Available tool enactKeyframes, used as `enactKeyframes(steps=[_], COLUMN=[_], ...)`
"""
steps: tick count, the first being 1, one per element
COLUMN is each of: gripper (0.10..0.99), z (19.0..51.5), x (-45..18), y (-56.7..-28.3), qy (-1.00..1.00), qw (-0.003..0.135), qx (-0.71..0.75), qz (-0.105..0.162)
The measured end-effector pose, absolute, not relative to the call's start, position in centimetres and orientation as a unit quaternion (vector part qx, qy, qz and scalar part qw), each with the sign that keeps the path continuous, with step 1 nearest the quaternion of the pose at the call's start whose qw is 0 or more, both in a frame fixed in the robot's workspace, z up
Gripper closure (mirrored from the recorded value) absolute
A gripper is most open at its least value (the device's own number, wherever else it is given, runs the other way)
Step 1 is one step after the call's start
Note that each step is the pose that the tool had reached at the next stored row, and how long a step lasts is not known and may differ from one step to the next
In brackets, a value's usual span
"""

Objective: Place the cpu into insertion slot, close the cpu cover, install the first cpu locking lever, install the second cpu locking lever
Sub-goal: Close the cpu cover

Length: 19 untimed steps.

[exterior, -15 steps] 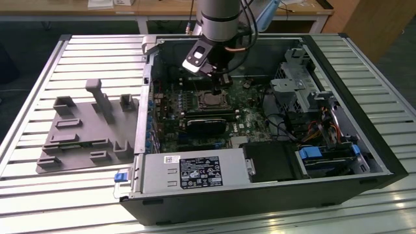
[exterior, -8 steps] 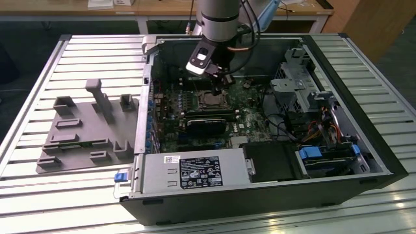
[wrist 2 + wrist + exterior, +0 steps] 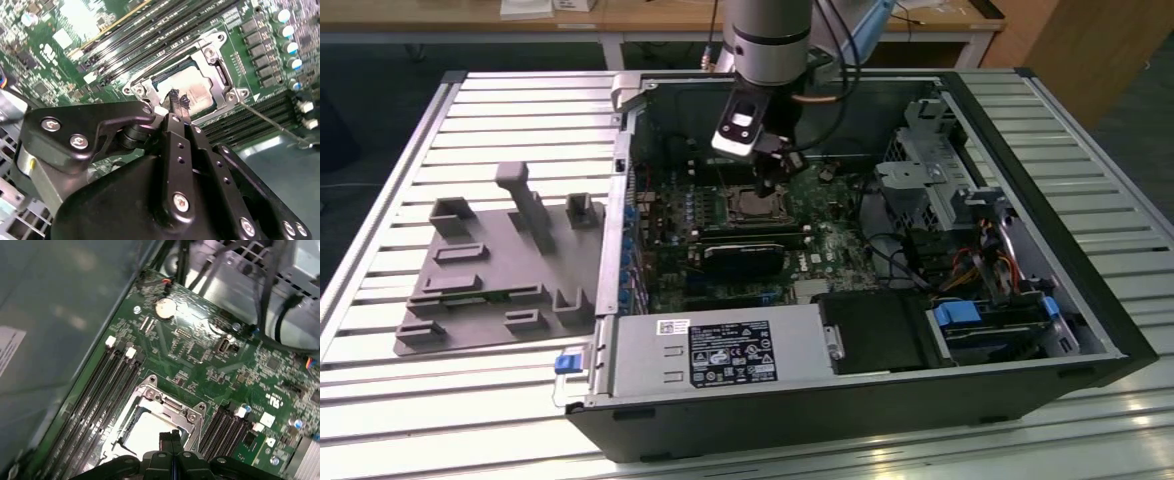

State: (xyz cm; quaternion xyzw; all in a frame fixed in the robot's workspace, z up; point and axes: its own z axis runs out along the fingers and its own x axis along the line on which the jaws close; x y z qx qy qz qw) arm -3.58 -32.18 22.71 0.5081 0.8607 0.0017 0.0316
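Note:
The cpu (image 3: 202, 95) lies in the insertion slot (image 3: 222, 77) on the green motherboard, its silver top showing through the window of the cpu cover (image 3: 197, 54). The cover lies down over it. My gripper (image 3: 178, 101) is shut with nothing between its fingertips, which hover right over the cover's edge near one socket corner. A thin metal locking lever (image 3: 267, 120) runs out from another corner. In the first wrist view the gripper (image 3: 172, 437) stands over the bright cpu (image 3: 147, 432) and the cover (image 3: 167, 402). In the exterior view the gripper (image 3: 770, 168) hangs just above the socket (image 3: 753, 205).
Long black memory slots (image 3: 150, 35) flank the socket on both sides. A black card (image 3: 740, 255), the power supply (image 3: 720, 355), a drive cage (image 3: 947, 170) and cables (image 3: 907, 255) crowd the open case. A grey fixture (image 3: 494, 270) lies on the slatted table at the exterior view's left.

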Motion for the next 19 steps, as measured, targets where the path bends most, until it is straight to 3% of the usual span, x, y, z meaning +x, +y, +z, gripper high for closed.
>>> enactKeyframes(steps=[19], gripper=[0.984], z=[22.56], x=[-3.58], y=[-32.18], qy=[0.935], qw=[0.037], qx=[0.353], qz=[-0.004])
